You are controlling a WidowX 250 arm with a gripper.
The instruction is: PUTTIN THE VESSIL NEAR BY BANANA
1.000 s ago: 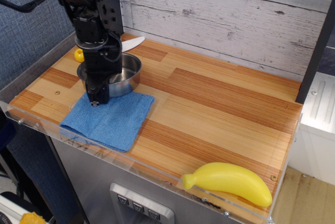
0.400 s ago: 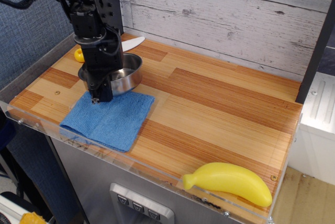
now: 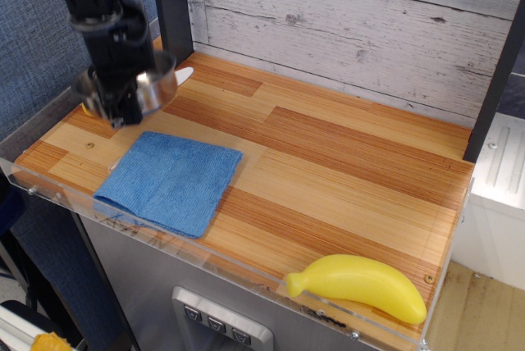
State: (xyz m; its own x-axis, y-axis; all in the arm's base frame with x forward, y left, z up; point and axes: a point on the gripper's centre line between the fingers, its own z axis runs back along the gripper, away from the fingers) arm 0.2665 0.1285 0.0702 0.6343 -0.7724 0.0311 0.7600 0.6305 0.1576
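The vessil, a small shiny steel saucepan (image 3: 157, 88), hangs in the air over the table's left back corner, slightly tilted. My black gripper (image 3: 123, 111) comes down from above and is shut on the pan's near rim; its body hides the middle of the pan. The banana (image 3: 358, 285), plump and bright yellow, lies at the front right edge of the wooden table (image 3: 328, 162), far from the pan.
A blue cloth (image 3: 169, 179) lies flat at the front left. The white blade of a toy knife (image 3: 183, 76) pokes out behind the pan. A clear raised lip runs along the table's front edge. A planked wall stands behind.
The gripper has lifted the saucepan off the table by the cloth's back edge and carried it up and to the left. The cloth and the banana have not moved.
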